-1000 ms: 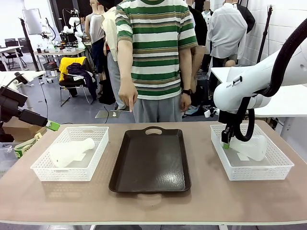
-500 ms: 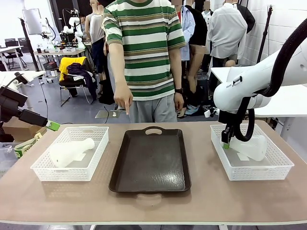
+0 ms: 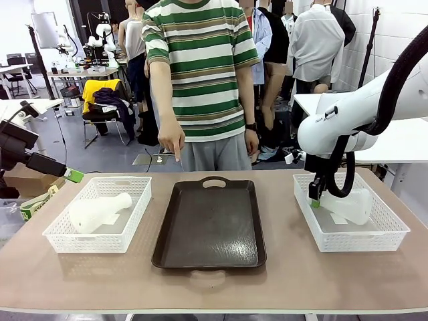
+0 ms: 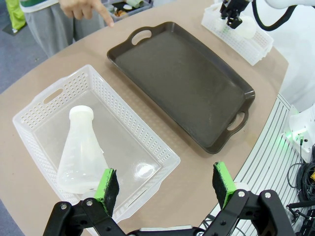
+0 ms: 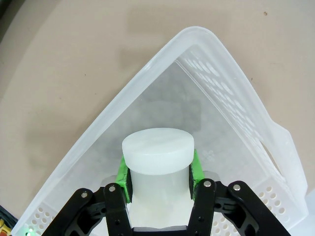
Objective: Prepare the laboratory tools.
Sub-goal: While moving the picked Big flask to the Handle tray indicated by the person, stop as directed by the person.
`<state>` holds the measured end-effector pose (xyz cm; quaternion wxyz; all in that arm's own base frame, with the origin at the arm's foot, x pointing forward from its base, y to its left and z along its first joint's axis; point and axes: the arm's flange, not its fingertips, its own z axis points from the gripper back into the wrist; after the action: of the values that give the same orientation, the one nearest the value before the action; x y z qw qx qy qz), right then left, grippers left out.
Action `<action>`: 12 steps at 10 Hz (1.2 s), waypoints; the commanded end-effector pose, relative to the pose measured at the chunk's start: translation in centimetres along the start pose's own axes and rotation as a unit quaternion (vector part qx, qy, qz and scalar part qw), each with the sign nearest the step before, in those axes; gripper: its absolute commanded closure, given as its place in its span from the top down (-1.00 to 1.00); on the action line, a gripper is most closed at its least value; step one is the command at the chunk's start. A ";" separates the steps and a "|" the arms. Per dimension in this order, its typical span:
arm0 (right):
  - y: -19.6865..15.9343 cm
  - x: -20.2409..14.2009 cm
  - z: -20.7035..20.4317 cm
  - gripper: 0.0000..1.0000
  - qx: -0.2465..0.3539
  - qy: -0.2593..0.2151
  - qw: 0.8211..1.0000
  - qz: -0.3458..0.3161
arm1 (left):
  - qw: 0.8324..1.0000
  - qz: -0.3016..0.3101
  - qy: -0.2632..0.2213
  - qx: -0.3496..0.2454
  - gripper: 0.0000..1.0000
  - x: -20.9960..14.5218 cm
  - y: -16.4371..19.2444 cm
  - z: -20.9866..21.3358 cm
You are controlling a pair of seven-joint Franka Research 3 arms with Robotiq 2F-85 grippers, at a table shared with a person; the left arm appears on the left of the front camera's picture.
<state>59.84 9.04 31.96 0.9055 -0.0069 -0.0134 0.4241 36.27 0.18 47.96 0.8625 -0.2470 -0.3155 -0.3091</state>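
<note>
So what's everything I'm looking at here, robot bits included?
Flasks: two, frosted white; left flask lying on its side in the left basket, right flask in the right basket.
Baskets: two, white mesh; one towards each end of the table.
Tray: one, dark brown; middle of the table, between the baskets.
Table: one, tan; under all of it.
Person: one, green-and-white striped shirt; far side, one hand pointing down towards the tray.
Left gripper: one, black with green pads; open, raised near the left basket.
Right gripper: one, black with green pads; shut on the right flask's neck.
</note>
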 end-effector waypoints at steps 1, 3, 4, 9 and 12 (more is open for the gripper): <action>0.0 0.0 0.0 -1.00 0.000 0.000 1.000 0.000 | 1.000 -0.008 -0.006 -0.008 1.00 -0.1 0.4 0.0; 0.1 -0.7 1.3 -1.00 0.014 0.011 1.000 -0.026 | 1.000 -0.008 -0.006 -0.008 1.00 -0.1 0.4 0.0; 0.3 -1.7 3.1 -1.00 0.012 0.012 0.999 -0.048 | 1.000 -0.008 -0.006 -0.008 1.00 -0.1 0.4 0.0; 3.9 -4.2 14.3 -1.00 -0.028 -0.092 0.994 -0.059 | 1.000 -0.008 -0.006 -0.008 1.00 -0.1 0.4 0.0; 9.5 0.7 19.1 -1.00 -0.088 -0.096 0.991 0.004 | 1.000 -0.008 -0.006 -0.008 1.00 -0.1 0.4 0.0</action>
<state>52.24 13.32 51.55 0.9047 -0.0224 -0.1352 0.4034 36.28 0.18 47.97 0.8627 -0.2465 -0.3152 -0.3091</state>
